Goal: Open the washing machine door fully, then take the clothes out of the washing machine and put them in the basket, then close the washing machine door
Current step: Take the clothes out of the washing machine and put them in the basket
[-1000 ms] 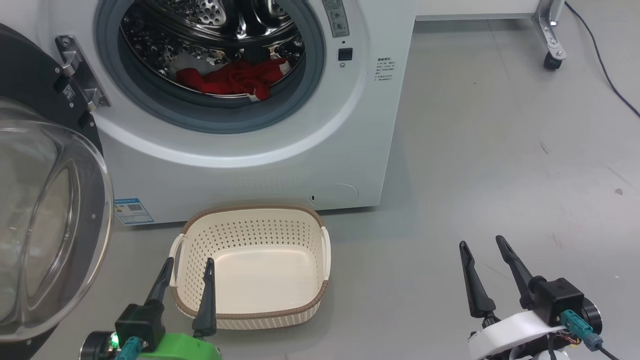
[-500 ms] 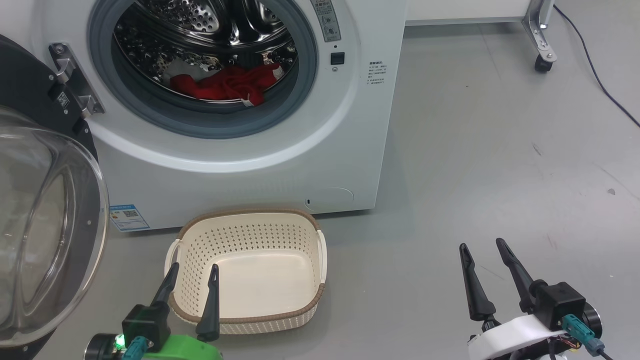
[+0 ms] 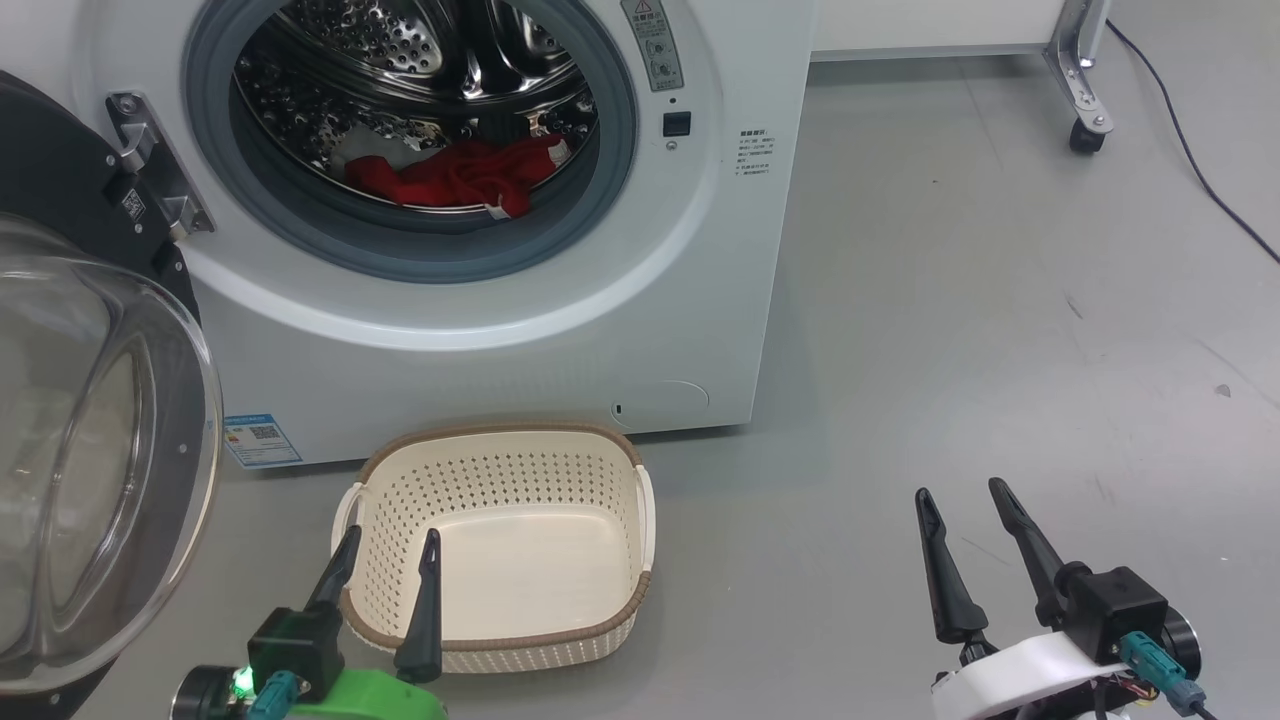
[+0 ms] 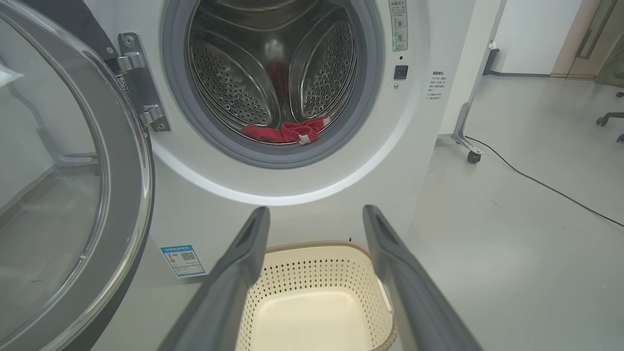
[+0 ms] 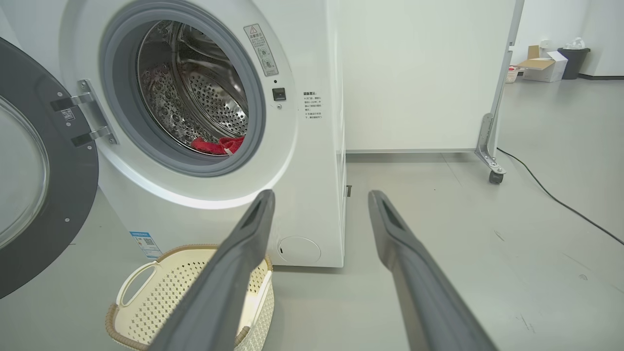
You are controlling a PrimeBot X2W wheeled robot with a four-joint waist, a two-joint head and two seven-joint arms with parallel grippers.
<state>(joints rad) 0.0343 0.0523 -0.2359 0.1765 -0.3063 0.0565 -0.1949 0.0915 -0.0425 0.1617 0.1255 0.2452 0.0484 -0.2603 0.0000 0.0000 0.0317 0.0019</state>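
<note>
Deep in the washing machine (image 3: 500, 340) lie the clothes (image 3: 450, 178); my spread, empty left claw (image 3: 391, 533) and right claw (image 3: 960, 488) could snag its seal (image 3: 420, 258).

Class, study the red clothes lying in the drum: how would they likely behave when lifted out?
The red clothes lie crumpled in folds, so probably floppy: they would drape and trail when lifted. They look thin, so likely light, though a hanging end might drag over the grey seal.
</note>
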